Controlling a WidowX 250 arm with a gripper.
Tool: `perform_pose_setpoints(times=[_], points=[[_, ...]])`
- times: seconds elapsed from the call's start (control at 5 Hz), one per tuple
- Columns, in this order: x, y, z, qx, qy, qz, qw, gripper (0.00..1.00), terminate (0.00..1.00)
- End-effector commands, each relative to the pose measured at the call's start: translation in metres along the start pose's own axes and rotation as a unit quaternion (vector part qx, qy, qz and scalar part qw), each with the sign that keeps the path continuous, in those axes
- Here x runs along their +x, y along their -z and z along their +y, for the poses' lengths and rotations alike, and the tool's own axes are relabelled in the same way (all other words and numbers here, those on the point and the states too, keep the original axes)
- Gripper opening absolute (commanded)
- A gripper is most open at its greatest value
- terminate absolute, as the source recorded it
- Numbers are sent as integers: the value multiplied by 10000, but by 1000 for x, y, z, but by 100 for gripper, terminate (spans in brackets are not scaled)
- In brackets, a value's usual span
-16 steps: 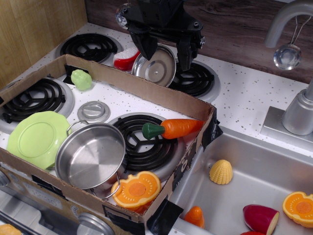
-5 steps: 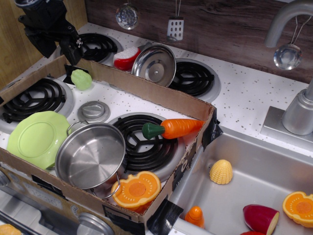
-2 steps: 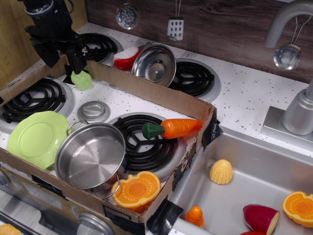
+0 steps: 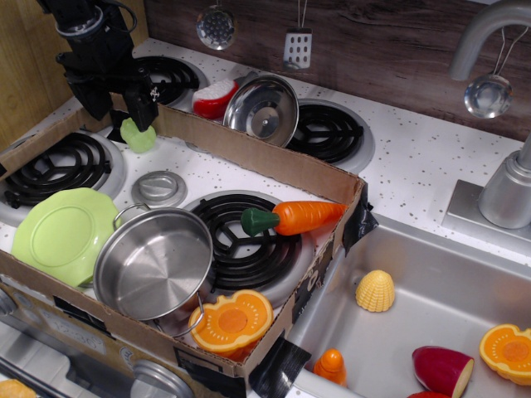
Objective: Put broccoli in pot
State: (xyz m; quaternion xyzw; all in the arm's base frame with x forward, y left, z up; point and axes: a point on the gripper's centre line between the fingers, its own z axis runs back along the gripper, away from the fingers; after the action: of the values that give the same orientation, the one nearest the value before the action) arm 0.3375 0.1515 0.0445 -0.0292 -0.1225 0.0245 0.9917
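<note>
The broccoli is a small pale lime-green lump at the back left inside the cardboard box. My black gripper hangs just above it, open, with one finger left of the broccoli and one over its right side. The fingertips do not touch it as far as I can see. The pot is shiny steel with wire loop handles. It stands empty at the front of the box, well in front of the broccoli.
The cardboard box wall runs behind the broccoli. In the box are a light-green plate, an orange carrot, a squash slice and a small grey disc. A steel lid leans behind the box. The sink at right holds toy food.
The gripper came from above the steel lid at the back, crossed to the far left, then moved right and down over the broccoli. The objects have not moved.
</note>
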Motion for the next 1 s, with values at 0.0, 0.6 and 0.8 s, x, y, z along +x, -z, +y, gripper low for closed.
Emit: perform_pose_setpoints(times=[0.0, 0.6, 0.8], points=[[7, 10, 0, 27, 45, -112, 9999, 100, 0], [9, 25, -1, -118, 97, 50, 9999, 100, 0], [9, 21, -2, -85, 116, -71, 9999, 0, 0]])
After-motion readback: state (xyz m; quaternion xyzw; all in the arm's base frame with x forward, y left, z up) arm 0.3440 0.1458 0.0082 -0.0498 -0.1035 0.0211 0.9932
